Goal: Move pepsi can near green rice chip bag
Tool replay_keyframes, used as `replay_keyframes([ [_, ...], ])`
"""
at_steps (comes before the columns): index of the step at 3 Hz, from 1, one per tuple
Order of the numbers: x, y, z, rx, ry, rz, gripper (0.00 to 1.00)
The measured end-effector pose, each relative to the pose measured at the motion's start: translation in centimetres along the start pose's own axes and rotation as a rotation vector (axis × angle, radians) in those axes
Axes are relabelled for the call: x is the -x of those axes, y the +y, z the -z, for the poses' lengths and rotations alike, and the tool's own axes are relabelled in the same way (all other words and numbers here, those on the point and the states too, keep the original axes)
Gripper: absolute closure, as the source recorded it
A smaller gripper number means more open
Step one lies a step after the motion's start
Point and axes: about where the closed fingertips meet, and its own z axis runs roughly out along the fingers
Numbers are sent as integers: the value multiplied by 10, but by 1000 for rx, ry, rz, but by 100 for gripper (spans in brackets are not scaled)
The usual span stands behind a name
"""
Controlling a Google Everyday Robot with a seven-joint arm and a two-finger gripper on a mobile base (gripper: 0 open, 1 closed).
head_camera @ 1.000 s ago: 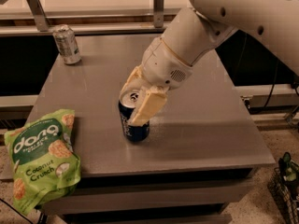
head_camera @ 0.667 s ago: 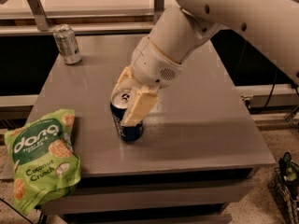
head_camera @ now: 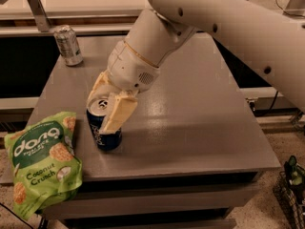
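The pepsi can (head_camera: 101, 131) is dark blue with a silver top and stands upright near the table's front left. My gripper (head_camera: 106, 105) is shut on the pepsi can, with one cream finger (head_camera: 117, 112) down its front right side and the other behind it. The green rice chip bag (head_camera: 43, 162) lies flat at the front left corner, partly overhanging the edge. It lies just left of the can, a small gap between them.
A silver-grey can (head_camera: 67, 45) stands at the table's back left. The grey table (head_camera: 205, 123) spreads to the right of the arm. A counter runs along the back. A basket (head_camera: 290, 190) sits on the floor at the lower right.
My gripper has carried the pepsi can leftward and toward the front edge, closer to the green rice chip bag. The bag and the silver-grey can have not moved.
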Motion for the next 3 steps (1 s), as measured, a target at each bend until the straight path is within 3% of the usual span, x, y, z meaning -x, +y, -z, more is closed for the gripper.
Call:
replay_keyframes([
  [2,21,-1,-18,48,-29,77,59],
  [3,23,-1,-18,47,-28,80,35],
])
